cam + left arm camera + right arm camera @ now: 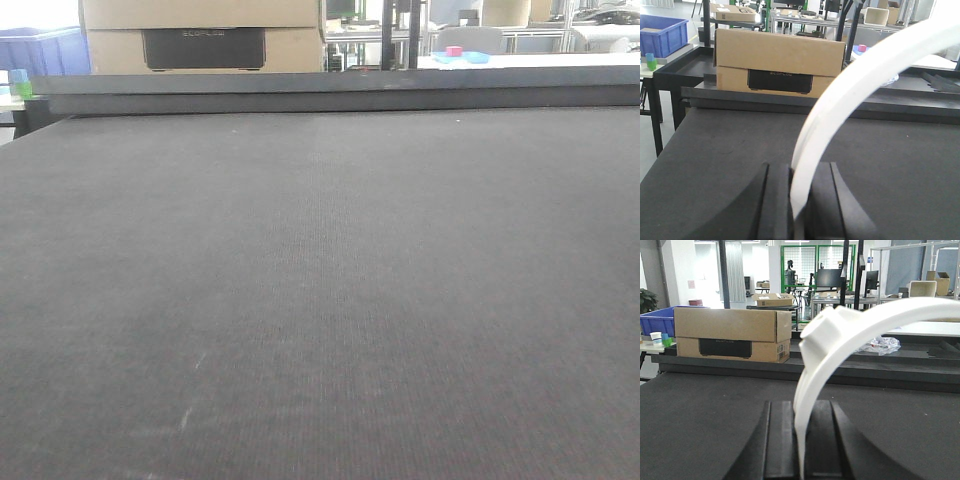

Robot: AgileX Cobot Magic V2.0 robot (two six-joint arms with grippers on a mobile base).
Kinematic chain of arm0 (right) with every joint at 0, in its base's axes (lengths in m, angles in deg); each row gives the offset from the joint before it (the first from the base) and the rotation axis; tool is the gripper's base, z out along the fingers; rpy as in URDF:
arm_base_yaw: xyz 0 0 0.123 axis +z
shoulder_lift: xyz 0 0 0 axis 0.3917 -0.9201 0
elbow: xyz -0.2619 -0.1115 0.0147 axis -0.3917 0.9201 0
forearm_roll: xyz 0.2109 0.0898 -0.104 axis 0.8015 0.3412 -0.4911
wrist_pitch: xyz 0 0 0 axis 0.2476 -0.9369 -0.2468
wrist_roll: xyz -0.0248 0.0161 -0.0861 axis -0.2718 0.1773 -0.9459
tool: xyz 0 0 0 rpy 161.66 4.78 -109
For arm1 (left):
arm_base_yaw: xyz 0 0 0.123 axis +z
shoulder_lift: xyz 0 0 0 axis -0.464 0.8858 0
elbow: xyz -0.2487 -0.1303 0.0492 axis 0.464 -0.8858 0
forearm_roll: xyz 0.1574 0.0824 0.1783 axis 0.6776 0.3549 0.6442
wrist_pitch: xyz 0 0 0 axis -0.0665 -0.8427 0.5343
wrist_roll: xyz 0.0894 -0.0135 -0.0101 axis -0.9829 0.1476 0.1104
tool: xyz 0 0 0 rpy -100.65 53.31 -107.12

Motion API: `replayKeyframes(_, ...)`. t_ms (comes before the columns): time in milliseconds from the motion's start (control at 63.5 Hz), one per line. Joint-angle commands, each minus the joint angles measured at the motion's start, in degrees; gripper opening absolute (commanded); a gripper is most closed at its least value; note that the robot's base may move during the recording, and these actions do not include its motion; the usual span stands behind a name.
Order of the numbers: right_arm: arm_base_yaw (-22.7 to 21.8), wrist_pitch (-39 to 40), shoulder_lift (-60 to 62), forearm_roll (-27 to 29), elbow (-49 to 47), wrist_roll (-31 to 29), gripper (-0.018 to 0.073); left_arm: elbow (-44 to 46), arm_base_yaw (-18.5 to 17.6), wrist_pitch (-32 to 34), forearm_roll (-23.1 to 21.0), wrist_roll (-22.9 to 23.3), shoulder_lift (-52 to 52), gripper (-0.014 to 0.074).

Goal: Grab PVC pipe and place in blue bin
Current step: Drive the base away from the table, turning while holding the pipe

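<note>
Left hand (800, 172) and right hand (801, 410) each clamp a PVC pipe (840, 95) end. The overhanging arc could pivot and slip out.

Soft, even light fills the workshop, and shadows on the dark table (320, 300) are faint; its weave shows fine grain. At far left in the front view the background burns out to white. In the left wrist view the pipe (840, 95) is blurred and overexposed toward the far right; the right wrist view renders it sharper. The left gripper (797, 167), nearest the lens, reads dark and soft.
</note>
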Motion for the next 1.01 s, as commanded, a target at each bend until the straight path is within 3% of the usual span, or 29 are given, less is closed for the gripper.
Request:
replayKeyframes(0, -0.09, 1.52, 0.16, -0.61, 0.17, -0.34, -0.0167, 0.01, -0.34, 1.02, -0.36, -0.05, -0.4, -0.0111)
replayKeyframes(992, -0.09, 1.52, 0.16, -0.61, 0.17, -0.34, -0.0167, 0.01, -0.34, 1.02, -0.36, -0.05, -0.66, -0.0111)
